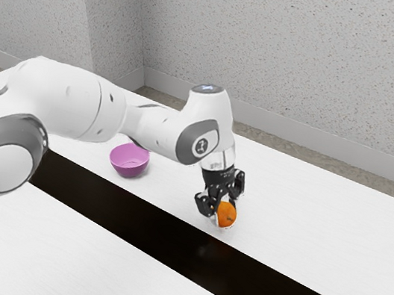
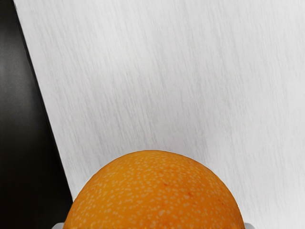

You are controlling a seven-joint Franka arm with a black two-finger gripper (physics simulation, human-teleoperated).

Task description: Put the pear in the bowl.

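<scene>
Pear point(image 1: 227, 217), orange-colored and speckled, was gripped between both fingers of the tool point(image 1: 225, 211), outside the bowl. Pink bowl point(image 1: 127, 169) sat on the white table point(image 1: 318, 236), about 10 o'clock from the pear in the exterior view; dark strip point(image 1: 168, 232) ran at 7 o'clock.

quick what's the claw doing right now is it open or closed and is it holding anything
Claw: closed, holding the round orange fruit, with a finger against each side.

Orange fruit point(image 2: 153, 195), white tabletop point(image 2: 162, 71), black strip point(image 2: 21, 143)
</scene>
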